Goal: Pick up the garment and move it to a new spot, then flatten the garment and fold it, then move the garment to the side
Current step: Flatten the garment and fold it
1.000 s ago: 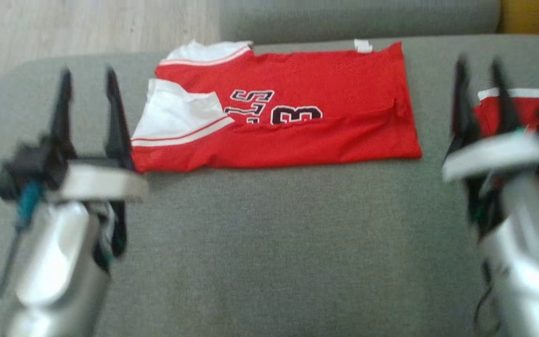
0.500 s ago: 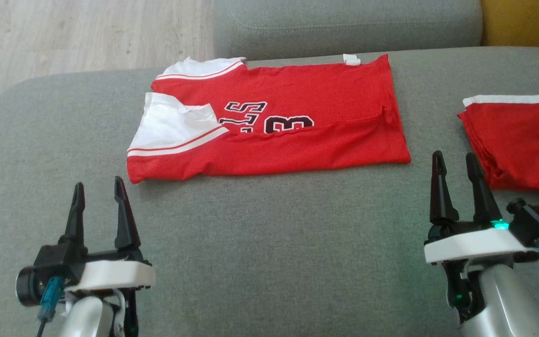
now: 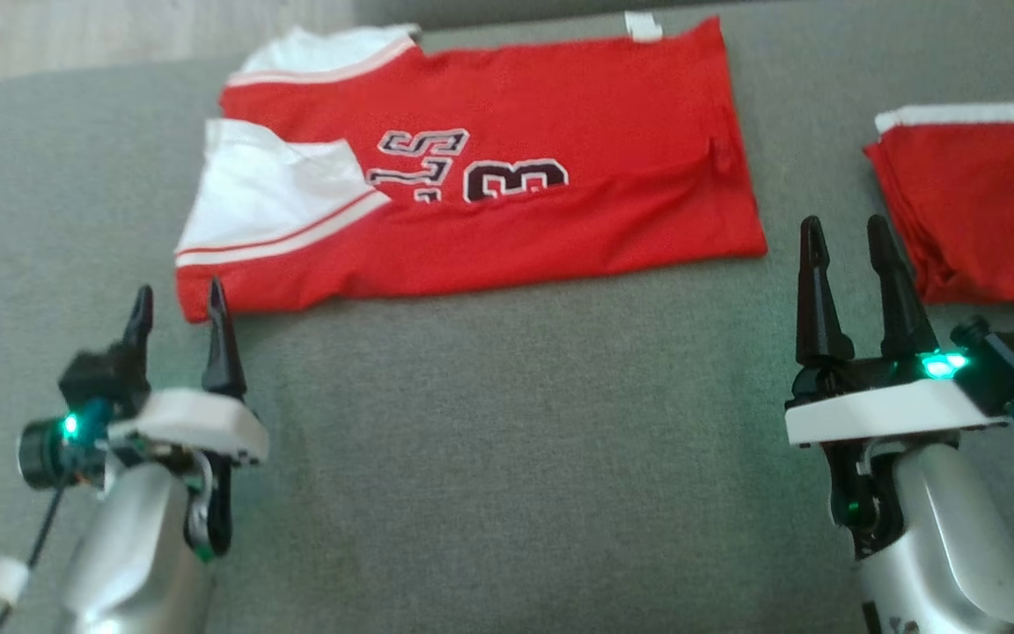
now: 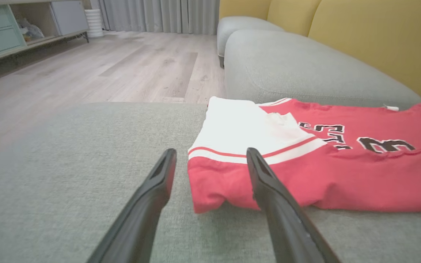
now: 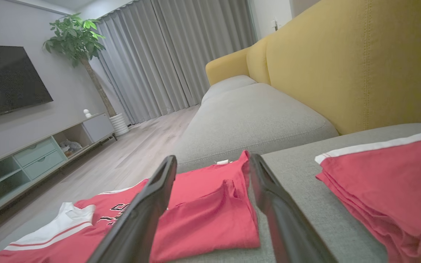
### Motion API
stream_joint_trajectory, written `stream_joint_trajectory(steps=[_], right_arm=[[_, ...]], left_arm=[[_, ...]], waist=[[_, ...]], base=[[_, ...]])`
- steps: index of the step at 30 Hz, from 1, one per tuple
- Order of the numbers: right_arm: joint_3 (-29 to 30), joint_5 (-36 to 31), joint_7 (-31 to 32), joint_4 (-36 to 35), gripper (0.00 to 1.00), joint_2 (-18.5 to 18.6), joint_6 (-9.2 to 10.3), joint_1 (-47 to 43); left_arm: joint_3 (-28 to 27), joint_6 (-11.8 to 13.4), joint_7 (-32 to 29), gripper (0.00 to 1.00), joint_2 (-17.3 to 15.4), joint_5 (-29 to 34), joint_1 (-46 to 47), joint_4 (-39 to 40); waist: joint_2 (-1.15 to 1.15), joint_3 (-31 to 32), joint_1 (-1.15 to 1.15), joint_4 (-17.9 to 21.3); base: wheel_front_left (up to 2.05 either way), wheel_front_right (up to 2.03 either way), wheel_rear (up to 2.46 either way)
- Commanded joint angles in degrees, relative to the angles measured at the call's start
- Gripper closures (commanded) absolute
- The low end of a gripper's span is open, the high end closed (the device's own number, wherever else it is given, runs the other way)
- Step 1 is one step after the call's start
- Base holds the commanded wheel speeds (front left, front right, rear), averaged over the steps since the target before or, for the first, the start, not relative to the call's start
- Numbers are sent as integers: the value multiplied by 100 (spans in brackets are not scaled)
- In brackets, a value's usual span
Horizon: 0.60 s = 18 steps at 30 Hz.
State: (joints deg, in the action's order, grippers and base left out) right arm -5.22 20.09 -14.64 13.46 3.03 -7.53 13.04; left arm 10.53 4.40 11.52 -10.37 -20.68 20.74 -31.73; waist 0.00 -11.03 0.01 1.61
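Observation:
The garment (image 3: 507, 185) is a red jersey with white sleeves and black lettering, lying folded lengthwise on the grey sofa seat (image 3: 507, 423). My left gripper (image 3: 174, 299) is open at the lower left, its fingertips just short of the jersey's near left corner (image 4: 207, 193). My right gripper (image 3: 841, 233) is open at the lower right, just past the jersey's right edge (image 5: 247, 215), with nothing between its fingers. In both wrist views the garment (image 4: 342, 164) (image 5: 203, 219) lies flat ahead of the fingers.
A second red garment with a white band (image 3: 982, 202) (image 5: 389, 190) lies folded on the seat right of my right gripper. Yellow sofa backrest (image 5: 342, 65) stands behind. Wood floor (image 4: 86, 73) lies beyond the seat's left edge, with a low cabinet (image 5: 31, 160).
The head camera has tilted down, so the scene sits higher in view. Both arms have dropped from a raised pose to low over the seat, with open grippers near the jersey's near corners.

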Motion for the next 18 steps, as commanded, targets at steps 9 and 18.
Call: stream_joint_trajectory(steps=[9, 18], right_arm=[[-212, 26, -36, -304, 0, -14, 4, 271], [-148, 51, -36, -405, 0, -15, 4, 326]], left_arm=[[-188, -20, -433, 0, -375, -26, 967, -1037], [-81, 7, -958, 0, -398, -74, 1202, -1794]], waist=[[0, -523, -1, 313], [0, -647, -1, 400]], base=[[0, 0, 0], [0, 0, 0]])
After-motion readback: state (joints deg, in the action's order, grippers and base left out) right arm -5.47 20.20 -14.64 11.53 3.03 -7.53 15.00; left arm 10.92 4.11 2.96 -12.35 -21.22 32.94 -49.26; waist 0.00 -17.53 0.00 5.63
